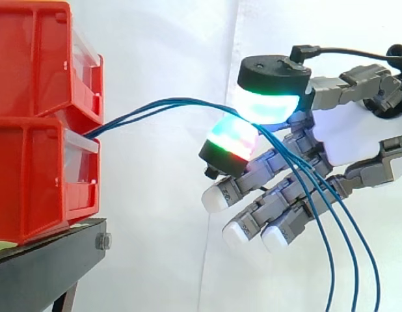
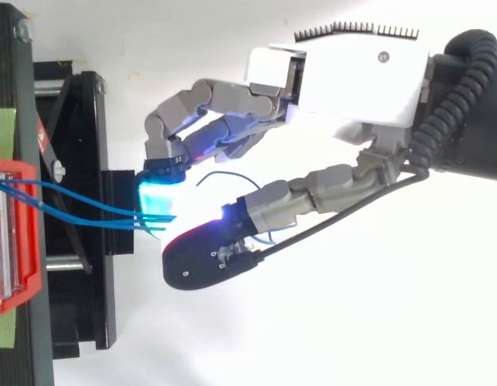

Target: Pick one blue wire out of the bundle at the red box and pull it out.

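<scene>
The fingers (image 1: 230, 143) are split in what they do. A curled fingertip, glowing in red, green and cyan bands, closes against the thumb (image 1: 272, 97) pad, and the blue wires (image 1: 188, 101) pass through the narrow gap between them. The other fingers reach down and to the left, relaxed and holding nothing. The pinch looks closed on the bundle, though I cannot tell how many strands are truly clamped.

The side view shows the hand (image 1: 357, 140) well apart from the 2 stacked red bins (image 1: 32, 130) on the black stand (image 1: 45, 270), about level with the seam between them. The wires leave that seam and rise in a shallow arch to the pinch. Beyond it, 3 strands hang down across the lower fingers to the bottom edge.

The top view hides most of that hanging part under the hand (image 2: 353, 80). It does show the wires (image 2: 96, 211) running from the bin (image 2: 11, 241) across the stand (image 2: 80, 161), drawing together at the cyan pad.

From bin to pinch, the bundle's long axis lies roughly level, pointing from the bins toward the hand. Past the pinch it turns downward.
</scene>
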Action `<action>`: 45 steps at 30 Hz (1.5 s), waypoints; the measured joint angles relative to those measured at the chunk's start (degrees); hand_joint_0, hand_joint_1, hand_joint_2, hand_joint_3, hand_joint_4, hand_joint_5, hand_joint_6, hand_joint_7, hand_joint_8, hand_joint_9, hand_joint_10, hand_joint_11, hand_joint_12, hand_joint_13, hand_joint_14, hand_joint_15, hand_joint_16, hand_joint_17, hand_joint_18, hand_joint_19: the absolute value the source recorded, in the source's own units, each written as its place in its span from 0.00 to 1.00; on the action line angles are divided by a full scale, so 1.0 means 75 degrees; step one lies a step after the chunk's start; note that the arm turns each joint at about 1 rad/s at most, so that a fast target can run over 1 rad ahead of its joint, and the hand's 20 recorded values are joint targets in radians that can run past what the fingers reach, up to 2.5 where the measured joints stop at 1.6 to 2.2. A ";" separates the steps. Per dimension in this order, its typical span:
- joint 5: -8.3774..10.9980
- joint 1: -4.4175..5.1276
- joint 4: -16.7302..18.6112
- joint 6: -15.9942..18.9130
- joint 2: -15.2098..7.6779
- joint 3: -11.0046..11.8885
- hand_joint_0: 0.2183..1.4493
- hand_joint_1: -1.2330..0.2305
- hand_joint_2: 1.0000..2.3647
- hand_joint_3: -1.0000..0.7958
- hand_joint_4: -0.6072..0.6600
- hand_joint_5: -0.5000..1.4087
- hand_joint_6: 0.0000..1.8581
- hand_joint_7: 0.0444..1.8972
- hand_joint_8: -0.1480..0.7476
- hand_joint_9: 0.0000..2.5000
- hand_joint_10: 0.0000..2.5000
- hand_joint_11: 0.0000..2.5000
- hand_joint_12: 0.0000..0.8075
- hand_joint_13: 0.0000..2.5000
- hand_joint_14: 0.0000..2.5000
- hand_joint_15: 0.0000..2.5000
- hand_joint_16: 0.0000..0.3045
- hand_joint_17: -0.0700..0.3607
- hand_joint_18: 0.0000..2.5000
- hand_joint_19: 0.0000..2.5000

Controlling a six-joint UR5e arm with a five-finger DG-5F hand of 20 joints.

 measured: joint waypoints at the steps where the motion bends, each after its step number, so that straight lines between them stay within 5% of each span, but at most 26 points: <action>1: 0.0000 0.0000 0.0000 0.0000 0.0000 0.0000 0.36 0.23 0.01 0.47 0.23 0.17 0.47 0.62 0.29 0.26 0.00 0.02 0.42 0.20 0.00 0.08 0.15 0.40 0.23 0.14; 4: 0.0000 0.0000 0.0000 0.0000 0.0006 0.0000 0.30 0.26 0.00 0.28 0.35 0.20 0.41 0.61 0.28 0.27 0.00 0.00 0.39 0.19 0.00 0.08 0.15 0.40 0.22 0.15; 8: 0.0004 0.0000 -0.0004 0.0000 0.0035 0.0002 0.30 0.29 0.00 0.30 0.36 0.22 0.37 0.64 0.29 0.29 0.00 0.00 0.39 0.19 0.00 0.07 0.15 0.39 0.21 0.15; 13: 0.0009 0.0000 -0.0080 0.0000 0.0104 0.0002 0.32 0.26 0.02 0.48 0.39 0.19 0.46 0.64 0.32 0.27 0.00 0.03 0.41 0.19 0.00 0.08 0.15 0.40 0.22 0.15; 18: 0.0006 -0.0008 -0.0286 -0.0002 0.0193 0.0001 0.27 0.28 0.00 0.28 0.50 0.18 0.45 0.55 0.36 0.25 0.00 0.03 0.43 0.18 0.00 0.08 0.16 0.41 0.21 0.15; 22: 0.0010 -0.0011 -0.0415 -0.0005 0.0259 0.0000 0.20 0.41 0.00 0.28 0.48 0.19 0.42 0.55 0.39 0.25 0.00 0.03 0.48 0.18 0.00 0.09 0.18 0.45 0.21 0.16; 26: 0.0011 -0.0030 -0.0540 -0.0007 0.0303 0.0000 0.22 0.43 0.00 0.28 0.46 0.19 0.41 0.58 0.39 0.27 0.00 0.04 0.47 0.18 0.00 0.10 0.17 0.44 0.20 0.17; 34: 0.0038 -0.0036 -0.0609 -0.0014 0.0343 0.0053 0.30 0.32 0.01 0.47 0.47 0.17 0.46 0.58 0.42 0.28 0.00 0.12 0.45 0.20 0.00 0.12 0.16 0.42 0.21 0.18; 45: 0.0058 -0.0026 -0.0652 -0.0023 0.0351 0.0196 0.31 0.28 0.01 0.53 0.38 0.17 0.44 0.57 0.38 0.28 0.00 0.05 0.47 0.21 0.00 0.10 0.17 0.44 0.24 0.16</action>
